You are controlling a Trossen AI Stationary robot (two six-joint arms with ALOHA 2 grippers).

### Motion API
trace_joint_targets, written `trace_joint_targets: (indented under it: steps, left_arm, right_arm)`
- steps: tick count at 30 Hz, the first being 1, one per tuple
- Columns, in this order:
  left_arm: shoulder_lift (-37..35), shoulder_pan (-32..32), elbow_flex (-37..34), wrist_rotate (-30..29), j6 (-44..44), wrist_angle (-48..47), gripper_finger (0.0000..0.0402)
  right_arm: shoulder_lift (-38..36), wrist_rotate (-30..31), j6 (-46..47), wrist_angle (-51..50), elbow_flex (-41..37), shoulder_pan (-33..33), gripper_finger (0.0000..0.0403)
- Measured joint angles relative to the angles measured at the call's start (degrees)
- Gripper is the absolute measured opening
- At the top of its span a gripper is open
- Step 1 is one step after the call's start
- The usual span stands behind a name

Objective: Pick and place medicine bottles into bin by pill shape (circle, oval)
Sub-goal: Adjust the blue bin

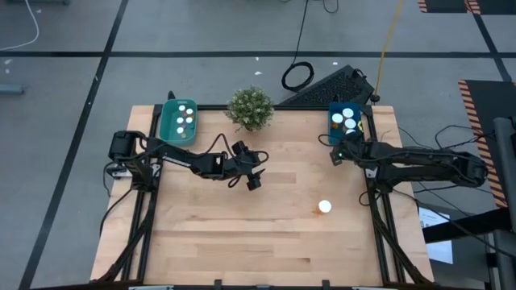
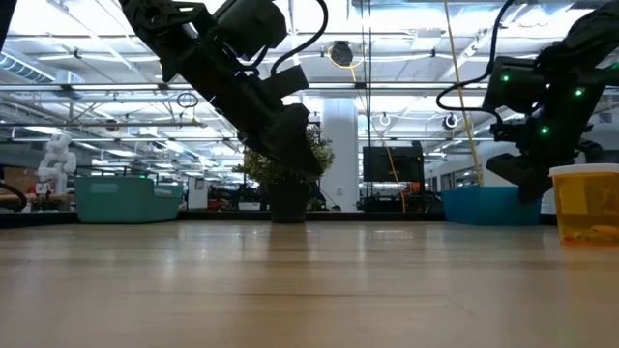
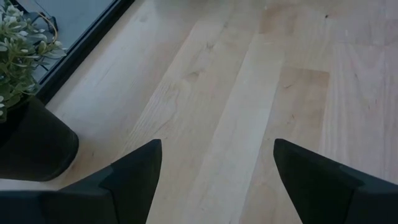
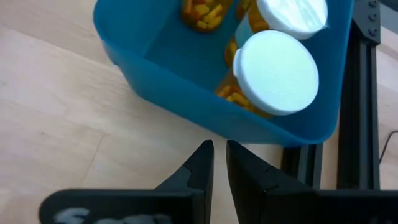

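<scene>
Dark left gripper (image 3: 214, 180) wide open, empty, right gripper (image 4: 219, 163) nearly closed

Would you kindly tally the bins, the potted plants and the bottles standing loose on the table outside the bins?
Bins: 2, a green bin and a blue bin
Potted plant: 1
Loose bottle on the table: 1
Total: 4

Grey floor (image 1: 72, 32) with dark seams surrounds the table; bright ceiling lights (image 2: 406, 58) beyond.
</scene>
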Motion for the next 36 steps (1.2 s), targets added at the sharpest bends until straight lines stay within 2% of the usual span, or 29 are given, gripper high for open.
trace_joint_targets:
  steps: [22,36]
  left_arm:
    - [0.0,0.0,0.0,0.0,0.3,0.0,0.0310]
    - [0.0,0.0,0.0,0.0,0.3,-0.2,0.0310]
  right_arm:
    - [1.3,2.3,-1.0,0.5,0.0,-4.5,0.0038]
    - [1.0,2.1,0.6,-1.3,0.6,-2.6,0.0038]
